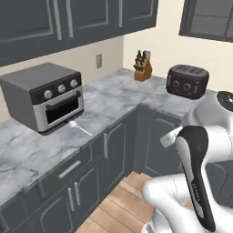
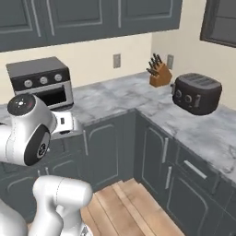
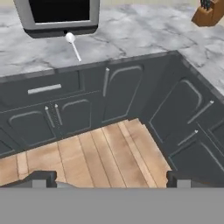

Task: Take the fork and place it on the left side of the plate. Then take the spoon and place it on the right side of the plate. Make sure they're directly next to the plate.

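Observation:
The spoon (image 1: pixel 78 128), small and pale with a round bowl, lies on the marble counter (image 1: pixel 113 98) just in front of the toaster oven, its handle pointing toward the counter's front edge. The hand view has the spoon (image 3: pixel 73 46) near the top left. My gripper (image 3: pixel 111 181) hangs over the wooden floor in front of the cabinets, well back from the counter. Its fingertips (image 3: pixel 39 179) stand far apart with nothing between them, so it is open. The fork and the plate are out of view.
A grey toaster oven (image 1: pixel 43 95) stands on the left run of the L-shaped counter. A knife block (image 1: pixel 143 67) sits in the corner and a dark toaster (image 1: pixel 187 80) on the right run. Dark cabinet doors (image 3: pixel 122 92) line the floor.

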Controlling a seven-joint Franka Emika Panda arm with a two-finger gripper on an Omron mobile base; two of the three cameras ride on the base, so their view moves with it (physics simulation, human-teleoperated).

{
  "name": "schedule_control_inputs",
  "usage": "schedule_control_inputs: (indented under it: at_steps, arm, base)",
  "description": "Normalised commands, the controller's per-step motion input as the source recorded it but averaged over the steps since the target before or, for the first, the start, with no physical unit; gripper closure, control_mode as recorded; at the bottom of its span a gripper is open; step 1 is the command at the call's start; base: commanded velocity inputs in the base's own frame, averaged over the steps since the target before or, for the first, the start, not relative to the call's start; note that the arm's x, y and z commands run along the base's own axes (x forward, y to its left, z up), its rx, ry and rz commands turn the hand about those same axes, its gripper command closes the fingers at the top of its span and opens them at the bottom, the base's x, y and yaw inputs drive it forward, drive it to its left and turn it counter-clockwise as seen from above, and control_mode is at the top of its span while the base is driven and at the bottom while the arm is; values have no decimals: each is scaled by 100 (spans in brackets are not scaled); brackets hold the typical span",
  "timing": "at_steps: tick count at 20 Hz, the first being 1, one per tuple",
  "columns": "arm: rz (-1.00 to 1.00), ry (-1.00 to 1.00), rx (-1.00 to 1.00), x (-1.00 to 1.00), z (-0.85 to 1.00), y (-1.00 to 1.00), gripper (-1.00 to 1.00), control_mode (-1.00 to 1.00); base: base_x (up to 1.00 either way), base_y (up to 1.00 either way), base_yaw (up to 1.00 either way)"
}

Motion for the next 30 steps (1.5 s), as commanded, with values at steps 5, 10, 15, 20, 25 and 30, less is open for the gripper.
schedule_control_inputs:
  at_steps: [5, 10, 15, 20, 25, 30]
  arm:
    - [0, 0, 0, 0, 0, 0, -100, 100]
    - [0, 0, 0, 0, 0, 0, -100, 100]
    - [0, 0, 0, 0, 0, 0, -100, 100]
    - [7, 1, 0, 4, -2, -4, -100, -100]
    - [17, 7, 0, 26, -10, -27, -100, -100]
    - [-2, 20, 0, 47, -6, -13, -100, -100]
  base:
    - [56, -5, 45]
    - [47, -2, 47]
    - [47, -6, 46]
    - [30, -8, 34]
    - [0, 0, 0]
    - [0, 0, 0]
